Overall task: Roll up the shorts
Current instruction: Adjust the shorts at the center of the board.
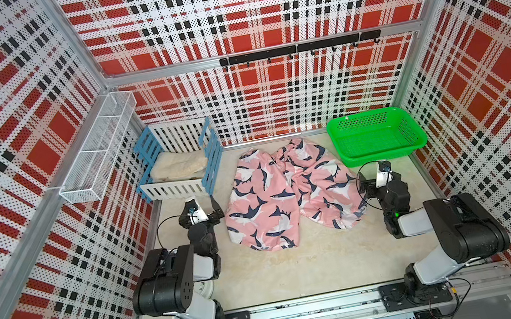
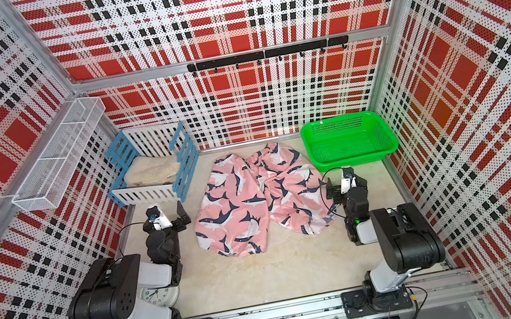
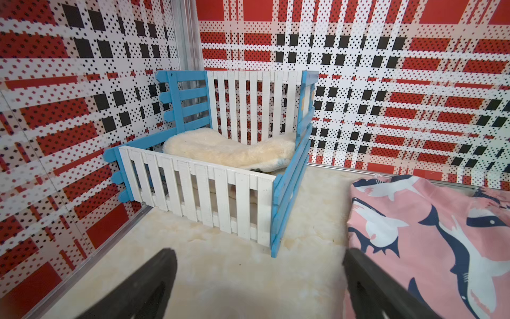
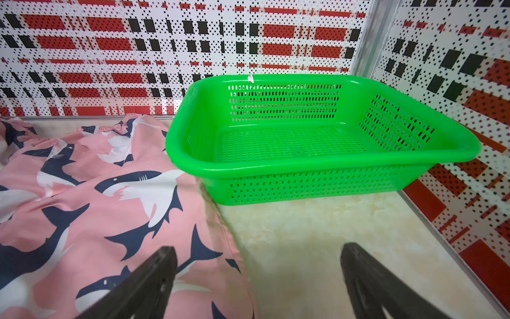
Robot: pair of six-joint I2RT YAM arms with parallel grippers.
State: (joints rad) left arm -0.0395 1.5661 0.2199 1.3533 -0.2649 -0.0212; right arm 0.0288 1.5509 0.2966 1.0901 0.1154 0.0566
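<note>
Seeing shorts point(image 1: 288, 193) lying spread out, unrolled, on table point(image 1: 301, 266), waistband toward back wall, between crate point(image 1: 174, 190) and basket point(image 1: 384, 154). Showing left pincer point(image 3: 259, 256) gaping, pinching nothing, just beside shorts' edge. Showing right pincer point(image 4: 258, 251) gaping too, one finger above fabric edge, pinching nothing.

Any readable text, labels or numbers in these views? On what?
"9", "6": dial of the alarm clock, mostly hidden under the left arm; its other numerals are unreadable.
Too small to read: the white tag on the green basket rim.
No text on the shorts or the slatted crate.
</note>
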